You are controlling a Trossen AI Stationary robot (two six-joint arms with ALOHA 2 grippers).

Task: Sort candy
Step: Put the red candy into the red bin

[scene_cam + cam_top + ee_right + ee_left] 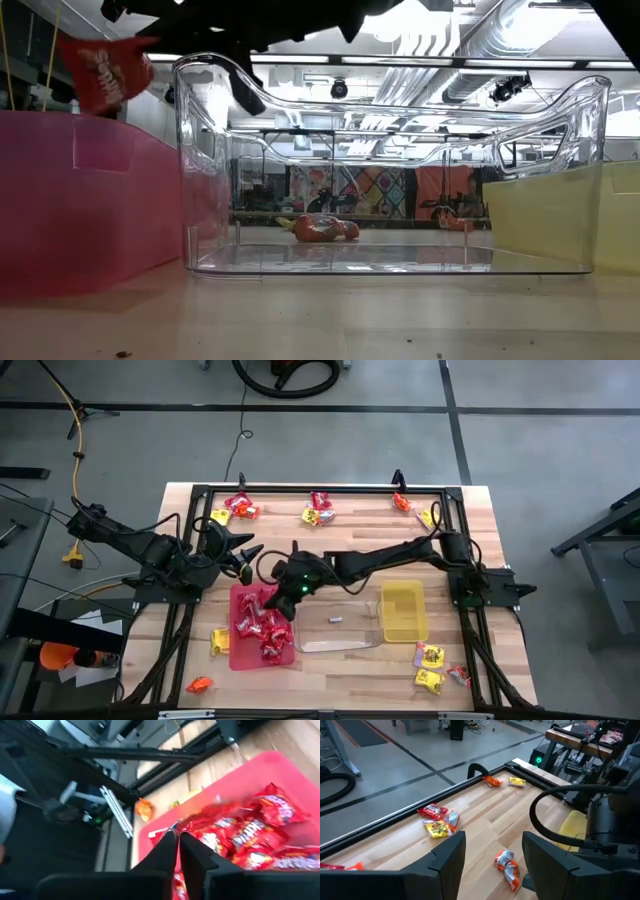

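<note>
My right gripper (281, 598) reaches across the table and hovers over the red tray (240, 657), shut on a red candy packet (212, 812). The low view shows that packet (104, 72) held high above the red tray's wall (70, 200). Several red packets (262, 628) lie in the red tray. My left gripper (492, 865) is open above the table just beyond the red tray's far end (245, 557), touching nothing. A red and silver packet (508, 868) lies on the wood in front of its fingers. My right gripper pinches the red candy packet by one edge (181, 826) between its two fingertips (167, 845). The fingers point mostly sideways, slanting a little down, over the red tray. The packet is lifted clear of the tray and sticks out beyond the fingertips; the rest of it is blurred.
A clear tray (340, 643) and a yellow tray (403, 632) stand right of the red one. Loose packets lie along the far edge (238, 508) (320, 510) (402, 503), near the front right corner (430, 665), and left of the red tray (220, 640) (200, 684).
</note>
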